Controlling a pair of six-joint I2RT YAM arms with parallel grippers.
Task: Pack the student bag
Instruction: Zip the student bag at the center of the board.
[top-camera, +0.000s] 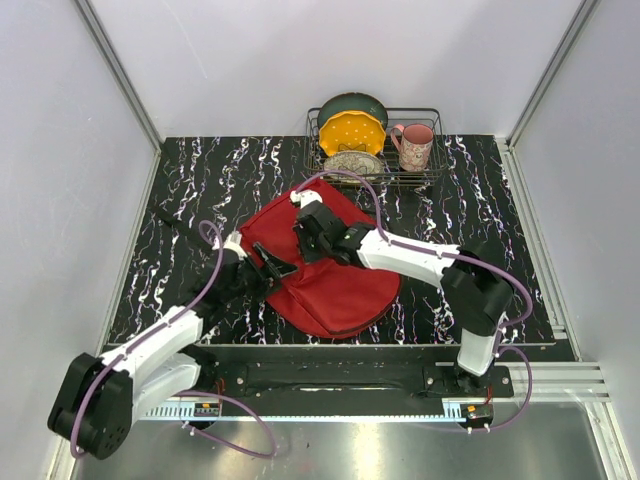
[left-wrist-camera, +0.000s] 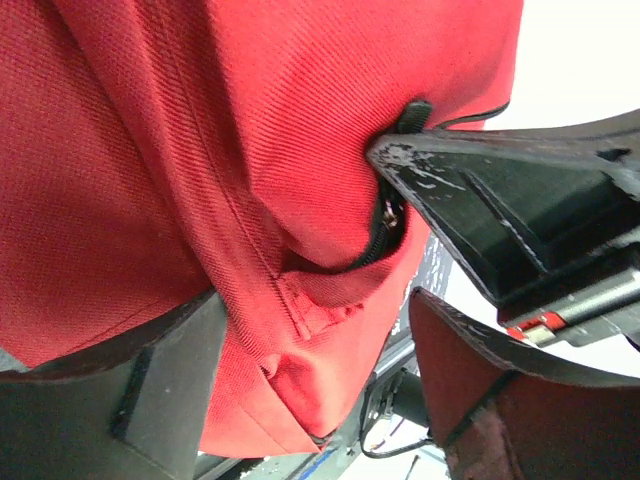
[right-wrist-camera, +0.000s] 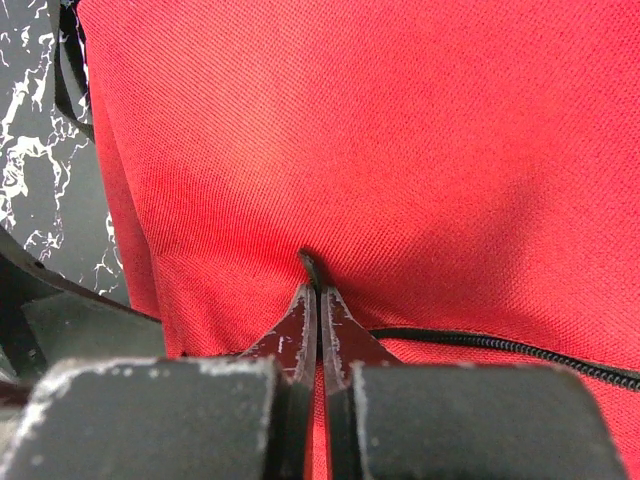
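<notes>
The student bag (top-camera: 335, 285), a large red fabric backpack with black zippers, lies flat near the middle of the black, white-veined marble-pattern surface (top-camera: 200, 190), between the 2 arms. We judge it soft and floppy. The woven cloth sags and folds at the corner, so it should give way under a push rather than slide as 1 piece, and it looks light for its bulk. The weave should offer decent friction and nothing about it seems fragile. The sensible places to take hold are the small hard parts and the seams.

The right gripper (right-wrist-camera: 318, 292) has its fingers pressed fully together on top of the bag. The black zipper pull (right-wrist-camera: 310, 262) pokes out at the tips, and we take it as pinched. The left gripper (left-wrist-camera: 315, 305) stands wide apart at the bag's left edge. A folded red corner sits between its fingers beside the black zipper (left-wrist-camera: 375, 245), and we do not see it clamped.

We expect the cloth to bunch unless that corner is braced while the pull is drawn.

At the far edge stands a wire dish rack (top-camera: 432, 178) holding a yellow plate (top-camera: 352, 132), a dark green dish (top-camera: 352, 103) and a pink mug (top-camera: 415, 145), right next to the bag's far corner. Pale walls close in the left, right and far sides, so reach is limited.
</notes>
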